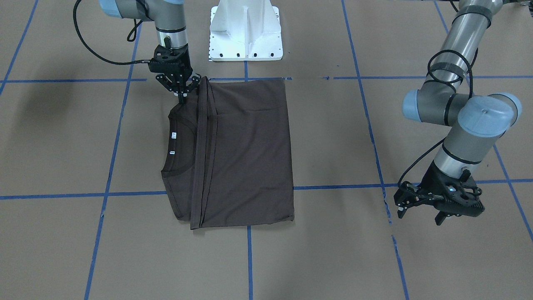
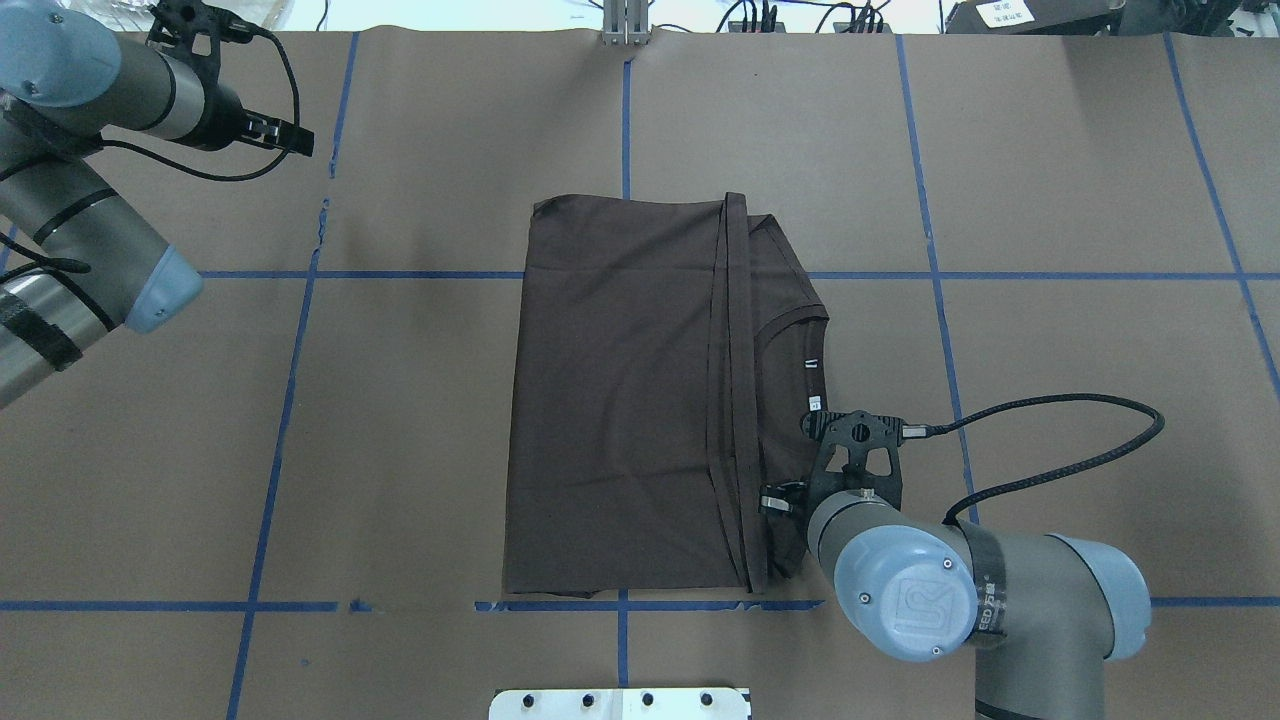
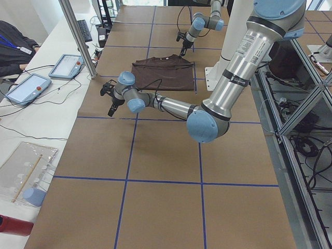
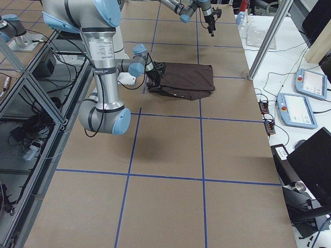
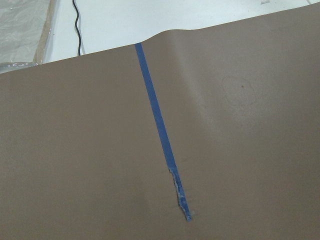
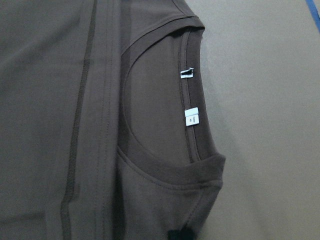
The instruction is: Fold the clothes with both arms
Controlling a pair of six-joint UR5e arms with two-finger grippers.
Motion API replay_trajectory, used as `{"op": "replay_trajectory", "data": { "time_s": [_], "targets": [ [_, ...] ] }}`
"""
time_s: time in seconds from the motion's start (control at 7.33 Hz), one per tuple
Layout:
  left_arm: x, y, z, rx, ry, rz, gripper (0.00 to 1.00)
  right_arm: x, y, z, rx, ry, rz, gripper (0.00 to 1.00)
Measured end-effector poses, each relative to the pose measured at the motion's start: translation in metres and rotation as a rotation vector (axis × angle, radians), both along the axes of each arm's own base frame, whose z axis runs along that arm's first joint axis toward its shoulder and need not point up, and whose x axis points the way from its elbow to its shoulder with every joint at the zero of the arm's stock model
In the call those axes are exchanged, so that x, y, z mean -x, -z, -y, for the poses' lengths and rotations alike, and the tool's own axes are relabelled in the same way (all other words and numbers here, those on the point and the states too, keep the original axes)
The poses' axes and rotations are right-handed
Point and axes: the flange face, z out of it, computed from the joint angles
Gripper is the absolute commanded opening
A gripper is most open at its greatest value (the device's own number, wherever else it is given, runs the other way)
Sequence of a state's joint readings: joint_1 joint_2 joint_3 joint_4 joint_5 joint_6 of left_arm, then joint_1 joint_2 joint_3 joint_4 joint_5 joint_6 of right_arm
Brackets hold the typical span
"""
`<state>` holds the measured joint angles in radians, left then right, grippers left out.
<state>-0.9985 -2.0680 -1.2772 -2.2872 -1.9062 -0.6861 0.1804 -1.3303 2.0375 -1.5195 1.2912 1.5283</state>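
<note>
Now, from the front, the folded T-shirt lies mid-tabletop, with the white pedestal at its 12 o'clock. At its 11 o'clock corner the right pincer is pressed together on the fabric. The left pincer hangs spread, well apart at 4 o'clock. Overhead, the right arm hides that corner. Left wrist: only bare tabletop and blue tape. Right wrist: the collar with white neck tags.

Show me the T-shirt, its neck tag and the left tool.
T-shirt (image 2: 620,400): overhead view, middle of folded body.
Neck tag (image 6: 191,118): right wrist view, centre of larger tag.
Left tool (image 1: 420,213): front-facing view, midway between fingertips.
</note>
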Motion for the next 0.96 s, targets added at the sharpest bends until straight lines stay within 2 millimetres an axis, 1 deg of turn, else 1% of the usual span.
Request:
{"op": "replay_trajectory", "data": {
  "time_s": [0.14,0.27,0.55,0.68,0.82,0.96],
  "targets": [
    [0.0,0.001,0.0,-0.001,0.0,-0.001,1.0,0.002,-0.001,-0.006,-0.007,0.008,-0.004,1.0],
    [0.0,0.002,0.0,-0.002,0.0,-0.003,1.0,0.004,0.004,-0.01,-0.021,0.028,-0.002,1.0],
    [0.0,0.002,-0.001,-0.003,0.0,-0.003,1.0,0.017,0.028,-0.018,-0.091,0.125,-0.005,1.0],
    [0.0,0.002,-0.001,-0.002,0.001,-0.003,1.0,0.024,0.033,-0.027,-0.124,0.173,-0.021,0.99],
    [0.0,0.002,-0.001,-0.002,0.001,-0.004,1.0,0.03,0.034,-0.04,-0.166,0.21,-0.044,0.83],
    [0.0,0.003,-0.001,-0.002,0.0,-0.004,1.0,0.038,0.032,-0.057,-0.212,0.239,-0.071,0.64]
  ]
}}
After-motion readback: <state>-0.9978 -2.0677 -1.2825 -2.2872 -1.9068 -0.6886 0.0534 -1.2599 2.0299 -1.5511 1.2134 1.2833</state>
